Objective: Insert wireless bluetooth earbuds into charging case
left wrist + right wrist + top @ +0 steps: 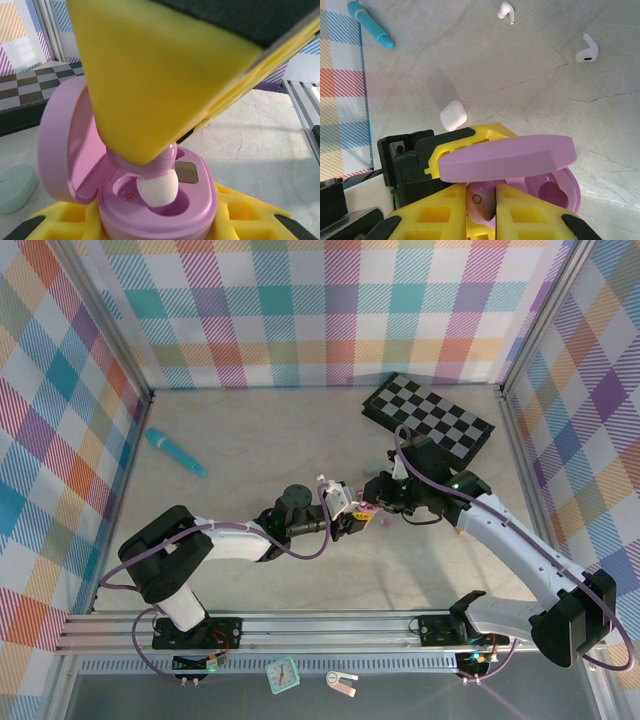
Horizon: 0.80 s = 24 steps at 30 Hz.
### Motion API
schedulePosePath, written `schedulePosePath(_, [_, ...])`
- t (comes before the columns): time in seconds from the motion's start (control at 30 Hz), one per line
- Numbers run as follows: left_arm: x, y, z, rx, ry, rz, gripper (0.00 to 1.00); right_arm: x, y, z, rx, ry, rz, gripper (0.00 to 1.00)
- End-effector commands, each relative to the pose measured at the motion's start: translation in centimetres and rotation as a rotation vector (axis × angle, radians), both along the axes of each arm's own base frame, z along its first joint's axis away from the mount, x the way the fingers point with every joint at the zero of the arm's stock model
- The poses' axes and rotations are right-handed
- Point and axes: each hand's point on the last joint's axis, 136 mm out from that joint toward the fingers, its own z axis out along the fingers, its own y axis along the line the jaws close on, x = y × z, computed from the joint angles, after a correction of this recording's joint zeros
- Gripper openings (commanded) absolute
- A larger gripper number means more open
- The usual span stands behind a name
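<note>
A lilac-pink charging case (200, 200) stands upright with its lid (60, 145) swung open, and my left gripper (157, 227) is shut on its base. My right gripper (482, 212) is shut on a pink earbud (481, 202). In the left wrist view that earbud's white tip (157, 186) is over the case's near socket, under the right gripper's yellow finger (150, 80). From above, the two grippers meet at mid-table, left (347, 512) and right (377, 506). Two white earbuds (506, 11) (586, 50) lie loose on the table.
A white case (453, 115) sits on the table behind the left gripper, and a mint case (15, 187) lies beside the pink lid. A checkerboard (430, 420) lies at the back right. A blue pen-like tool (177, 452) rests by the left wall.
</note>
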Motion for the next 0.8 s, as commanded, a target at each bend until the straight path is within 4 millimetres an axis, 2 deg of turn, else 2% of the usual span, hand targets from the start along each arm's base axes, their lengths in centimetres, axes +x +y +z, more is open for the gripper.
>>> schedulePosePath(0.0, [-0.2, -0.9, 1.8, -0.035, -0.050, -0.020, 0.35, 0.0, 0.1, -0.7, -0.015, -0.005, 0.011, 0.19])
schedulePosePath(0.13, [-0.1, -1.0, 1.9, -0.038, -0.047, -0.016, 0.35, -0.2, 0.0, -1.5, -0.019, 0.015, 0.012, 0.19])
schedulePosePath(0.43, [0.1, -1.2, 2.1, -0.044, -0.046, -0.013, 0.36, -0.8, 0.4, -1.5, 0.011, 0.031, 0.023, 0.20])
schedulePosePath(0.77, [0.1, -1.1, 2.4, -0.053, -0.051, -0.009, 0.36, -1.1, -0.1, -1.1, 0.001, 0.015, 0.009, 0.32])
